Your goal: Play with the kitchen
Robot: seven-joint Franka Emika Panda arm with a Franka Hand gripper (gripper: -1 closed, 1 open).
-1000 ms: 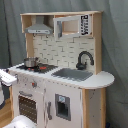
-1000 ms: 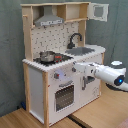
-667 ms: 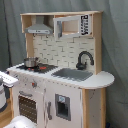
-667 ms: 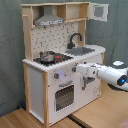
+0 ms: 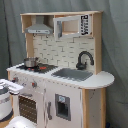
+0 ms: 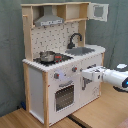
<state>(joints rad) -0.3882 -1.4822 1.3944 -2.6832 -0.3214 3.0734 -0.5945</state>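
The kitchen is a tall toy unit of white panels and light wood. It has a black faucet over a grey sink, a hood and an oven door. A small metal pot sits on the stove. The microwave cabinet door stands swung open at the top. My gripper reaches in from the second exterior view's right, close to the white front panel beneath the sink. In the first exterior view it shows at the left edge, beside the stove knobs.
The kitchen stands on a wooden tabletop in front of a grey curtain. My white arm stretches across the table at the second exterior view's right. Another white arm part fills the first exterior view's bottom left.
My gripper has moved slightly to the second exterior view's right and a little lower, still close to the kitchen front. The kitchen itself looks unchanged.
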